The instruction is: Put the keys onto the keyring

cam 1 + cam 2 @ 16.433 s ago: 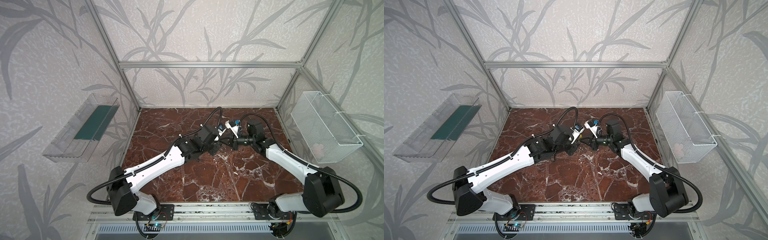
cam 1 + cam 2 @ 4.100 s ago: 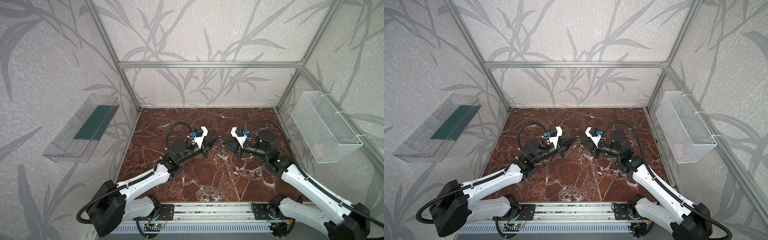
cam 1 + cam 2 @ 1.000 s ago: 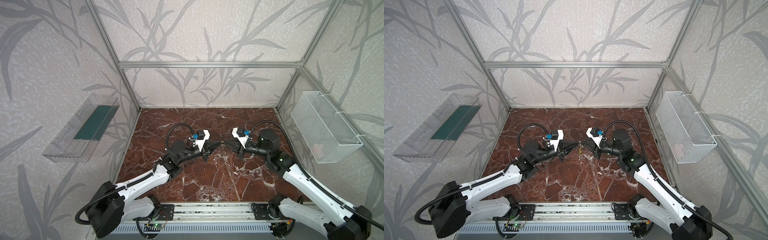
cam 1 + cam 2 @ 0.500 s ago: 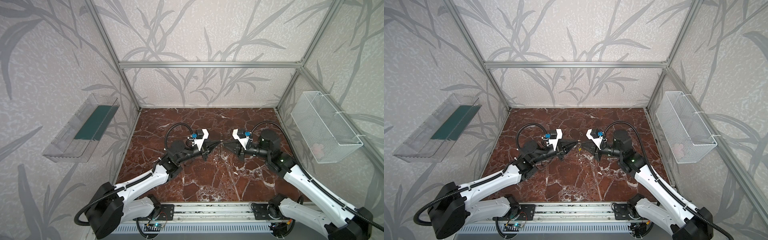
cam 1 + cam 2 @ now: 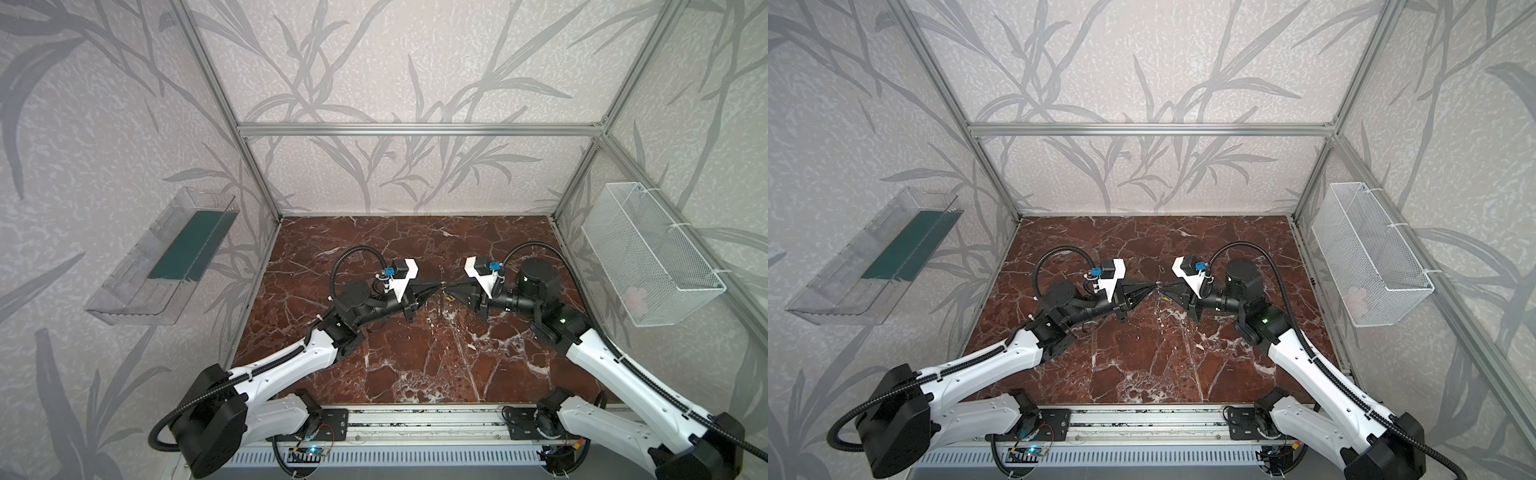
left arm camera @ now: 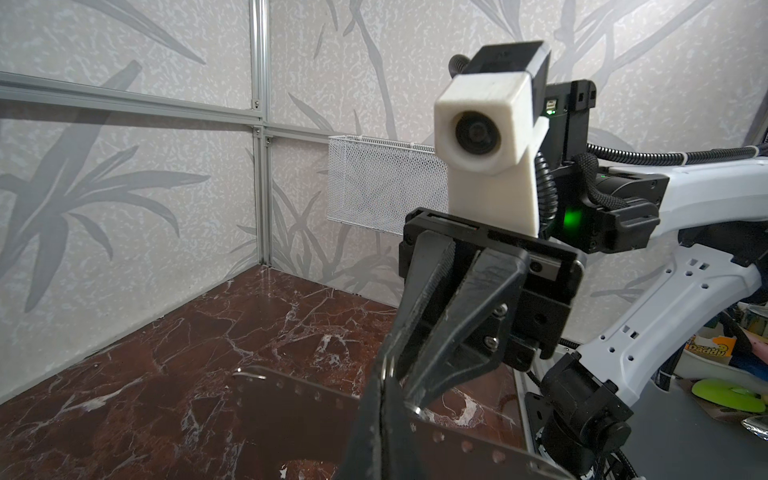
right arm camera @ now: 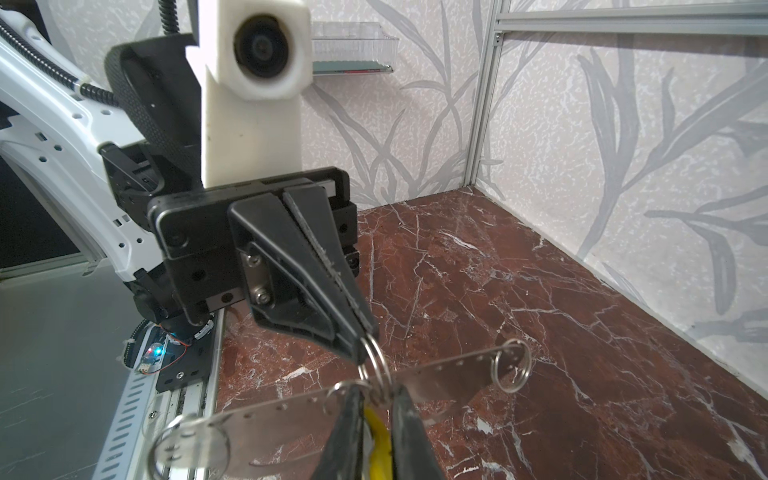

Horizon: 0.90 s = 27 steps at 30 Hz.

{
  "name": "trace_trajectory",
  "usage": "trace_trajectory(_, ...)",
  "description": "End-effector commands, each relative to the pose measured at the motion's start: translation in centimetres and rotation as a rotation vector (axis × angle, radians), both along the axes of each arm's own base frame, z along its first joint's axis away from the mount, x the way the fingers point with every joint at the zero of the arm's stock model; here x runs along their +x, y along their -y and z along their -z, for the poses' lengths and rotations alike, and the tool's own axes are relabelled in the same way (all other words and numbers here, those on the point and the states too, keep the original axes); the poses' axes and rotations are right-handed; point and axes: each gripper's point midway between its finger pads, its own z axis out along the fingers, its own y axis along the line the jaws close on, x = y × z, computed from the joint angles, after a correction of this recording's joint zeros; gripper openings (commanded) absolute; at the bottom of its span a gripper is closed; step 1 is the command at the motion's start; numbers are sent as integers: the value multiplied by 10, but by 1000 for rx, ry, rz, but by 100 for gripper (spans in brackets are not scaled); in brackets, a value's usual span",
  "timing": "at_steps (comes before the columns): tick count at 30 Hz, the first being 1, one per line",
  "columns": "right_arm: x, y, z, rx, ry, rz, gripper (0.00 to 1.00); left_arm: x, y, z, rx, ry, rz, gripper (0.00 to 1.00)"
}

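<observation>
The keys, one flat pale piece with tiny holes along its rim, is held in the air above the worktop, nearly level, with its rim at the fingertips of the right hand. The keyring, a thin silver double ring, stands upright at this rim. The left hand pinches its top, and its yellow tag hangs below.

Even, soft light; faint sheen on the marble surface; wrist views blur nearby, edges perhaps bowed.
</observation>
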Motion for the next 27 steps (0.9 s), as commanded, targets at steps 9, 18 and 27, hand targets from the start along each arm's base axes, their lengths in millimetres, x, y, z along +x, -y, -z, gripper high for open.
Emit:
trace_trajectory(9,-1,-7,-5,21,-3,-38,16,-4,1,-22,-40,36,28,0)
trace_trajectory(18,-1,-11,-4,35,-19,-61,16,-5,-3,-27,-68,55,15,0)
trace_trajectory(27,-2,-13,-8,39,-14,-79,0,-3,0,-23,-63,39,21,0)
